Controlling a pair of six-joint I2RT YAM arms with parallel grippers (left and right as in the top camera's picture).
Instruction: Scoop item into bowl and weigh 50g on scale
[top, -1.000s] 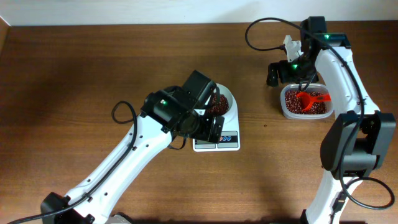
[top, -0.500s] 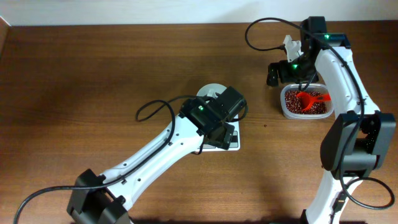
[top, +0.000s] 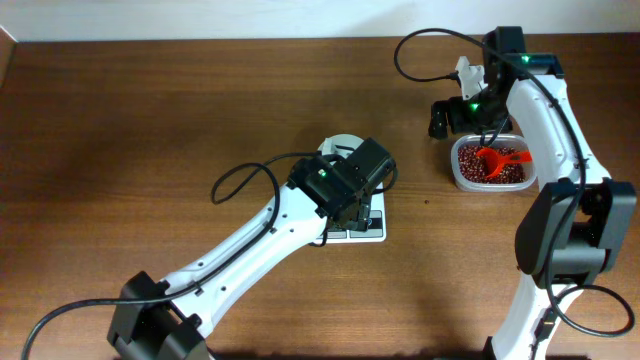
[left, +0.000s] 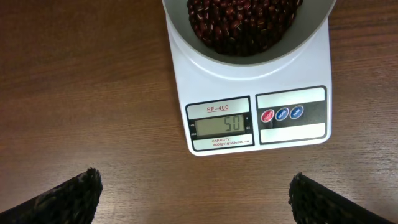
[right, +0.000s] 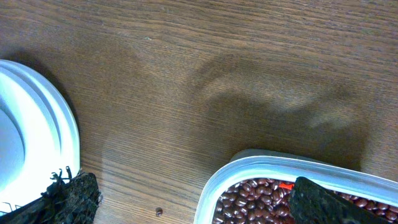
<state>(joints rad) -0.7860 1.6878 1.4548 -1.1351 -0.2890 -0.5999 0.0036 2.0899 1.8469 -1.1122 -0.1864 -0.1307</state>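
Note:
The white scale (left: 249, 106) has the white bowl (left: 311, 31) standing on it, and the bowl holds dark red-brown beans (left: 242, 25). The display (left: 217, 126) reads 50. My left gripper (left: 199, 199) is open and empty, above the table at the scale's display end. In the overhead view the left gripper (top: 352, 200) covers most of the scale (top: 370, 232) and the bowl (top: 338, 146). My right gripper (top: 445, 118) is open and empty beside the clear tub (top: 462, 172) of beans. Its fingers (right: 199, 202) straddle the tub's corner.
A red scoop (top: 495, 157) lies in the tub on the beans (right: 261, 199). One stray bean (right: 158, 211) lies on the table next to the tub (right: 261, 163). A white curved rim (right: 65, 130) shows at the left edge of the right wrist view.
My left arm has swung right, from beside the bowl to over the scale and bowl, hiding most of them from above. The right arm has not moved.

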